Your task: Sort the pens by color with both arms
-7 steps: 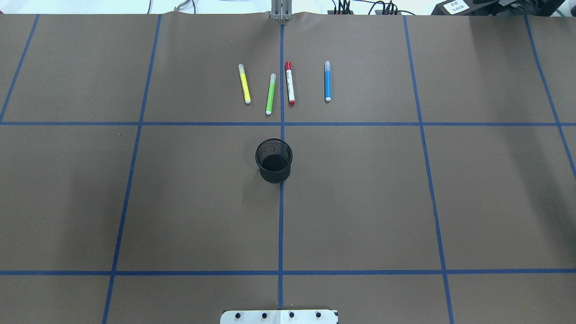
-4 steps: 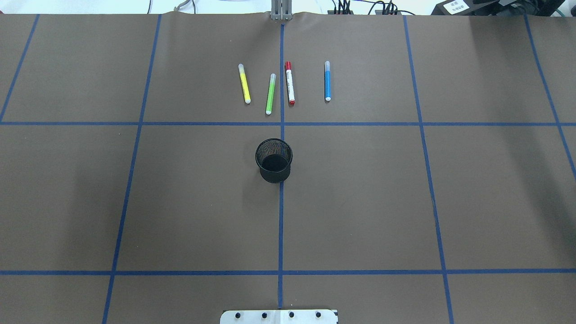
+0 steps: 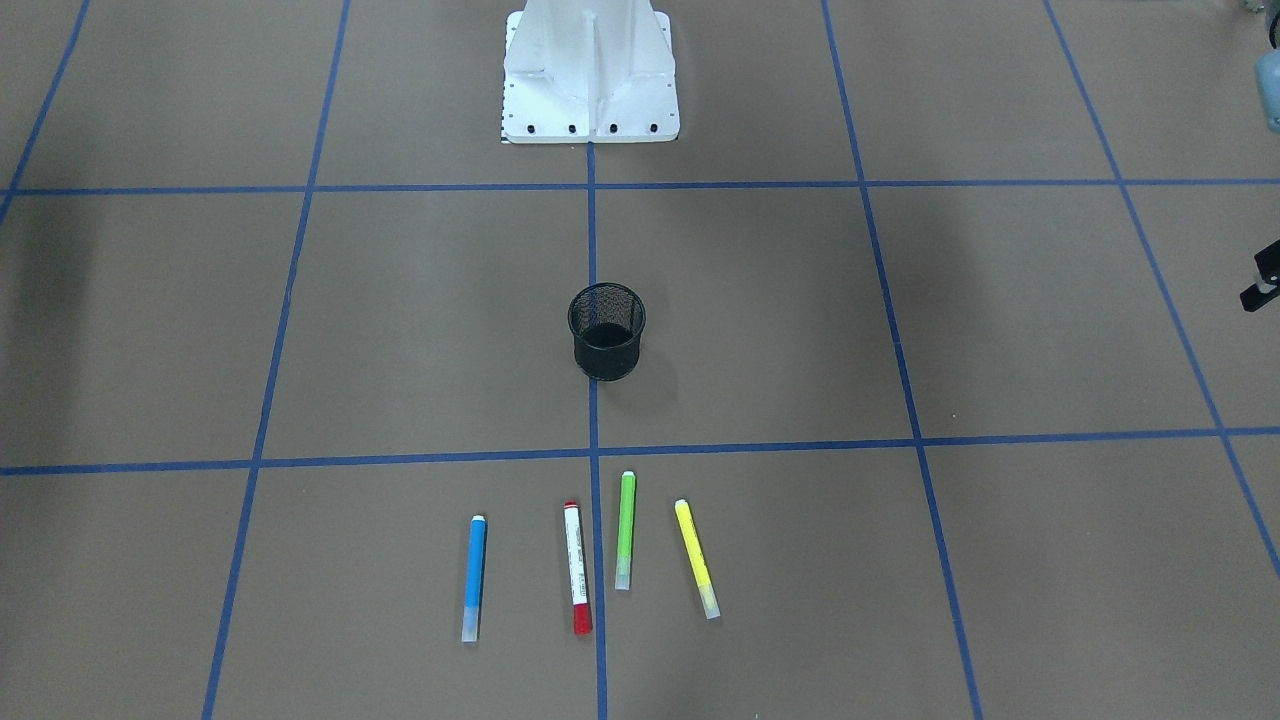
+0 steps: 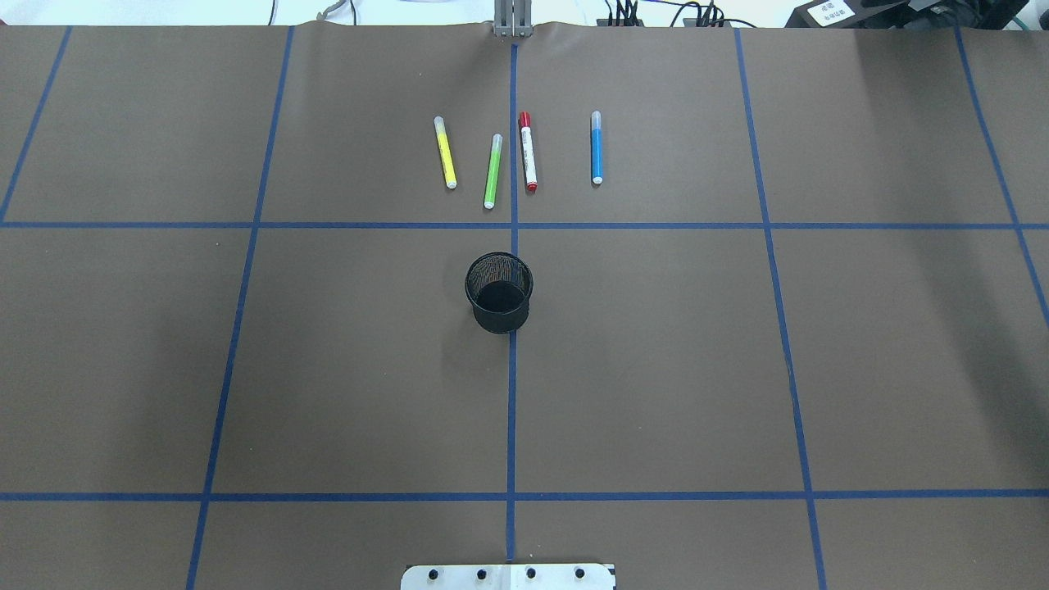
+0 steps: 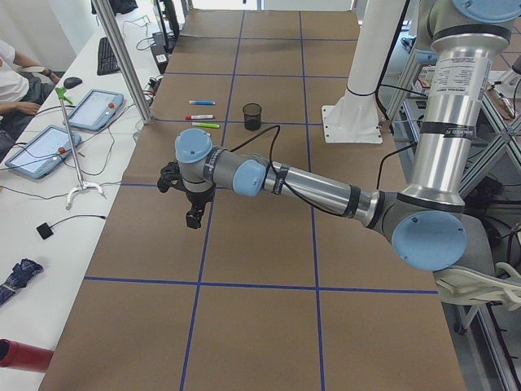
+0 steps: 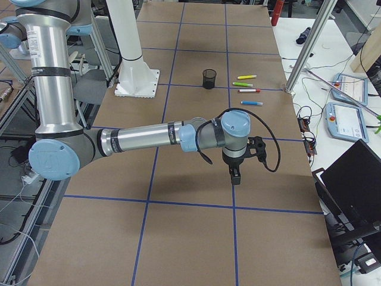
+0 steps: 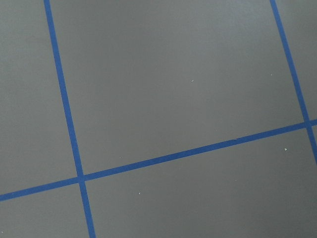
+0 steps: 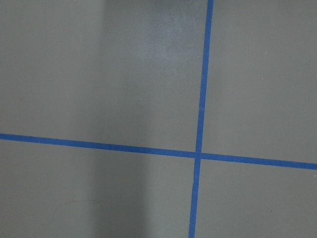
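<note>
Four pens lie side by side on the far part of the brown table: yellow (image 4: pixel 445 152), light green (image 4: pixel 492 170), white with red cap (image 4: pixel 529 152) and blue (image 4: pixel 597 147). They also show in the front-facing view: blue (image 3: pixel 474 578), red-capped (image 3: pixel 577 568), green (image 3: pixel 625 543), yellow (image 3: pixel 696 558). My left gripper (image 5: pixel 194 213) hangs over the table's left end, far from the pens. My right gripper (image 6: pixel 236 176) hangs over the right end. Both point down at bare table. I cannot tell whether they are open or shut.
A black mesh cup (image 4: pixel 499 292) stands upright at the table's middle, in front of the pens. The white mounting base (image 3: pixel 590 70) sits at the robot's edge. Blue tape lines (image 4: pixel 512 410) grid the table. Tablets and cables (image 5: pixel 49 147) lie beyond the far edge.
</note>
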Robot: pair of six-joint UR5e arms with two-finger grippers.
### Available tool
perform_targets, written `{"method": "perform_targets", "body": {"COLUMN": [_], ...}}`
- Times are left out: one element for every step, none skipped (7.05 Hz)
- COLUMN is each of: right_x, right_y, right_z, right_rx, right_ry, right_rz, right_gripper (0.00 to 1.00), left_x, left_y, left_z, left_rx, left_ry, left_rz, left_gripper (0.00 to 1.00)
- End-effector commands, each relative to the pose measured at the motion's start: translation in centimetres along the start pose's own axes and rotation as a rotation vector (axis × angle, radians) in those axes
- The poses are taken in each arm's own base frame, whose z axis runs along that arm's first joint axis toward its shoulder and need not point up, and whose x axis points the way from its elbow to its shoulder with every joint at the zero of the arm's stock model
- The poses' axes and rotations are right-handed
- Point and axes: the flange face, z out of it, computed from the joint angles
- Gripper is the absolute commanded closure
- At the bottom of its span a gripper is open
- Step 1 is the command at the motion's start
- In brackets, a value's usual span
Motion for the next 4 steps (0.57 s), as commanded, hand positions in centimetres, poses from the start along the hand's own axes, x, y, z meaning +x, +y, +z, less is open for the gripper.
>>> {"method": "perform_targets", "body": {"right_x": [-0.55,-0.4,-0.56,-0.3], "right_y": [-0.17,-0.16,-0.19,-0.14], "right_z": [-0.01,0.13,-0.03,0.4], "right_rx": [0.01,0.009,0.012,0.004], "right_ry": [-0.007,-0.006,-0.006,-0.002], "right_rz": [-0.021,-0.012,-0.014,-0.01], "right_gripper": [0.01,0.01,0.01,0.01], "left_x": [0.4,0.44,0.6,0.66], "left_y": [0.15,-0.17,-0.2,-0.21], "left_z": [-0.34,-0.23,-0.5,-0.55], "left_rx": [0.007,0.005,0.011,0.012], "left_ry": [-0.001,0.0,0.0,0.0], "left_rz": [0.008,0.01,0.012,0.013], "left_gripper": [0.0,0.0,0.0,0.0]}}
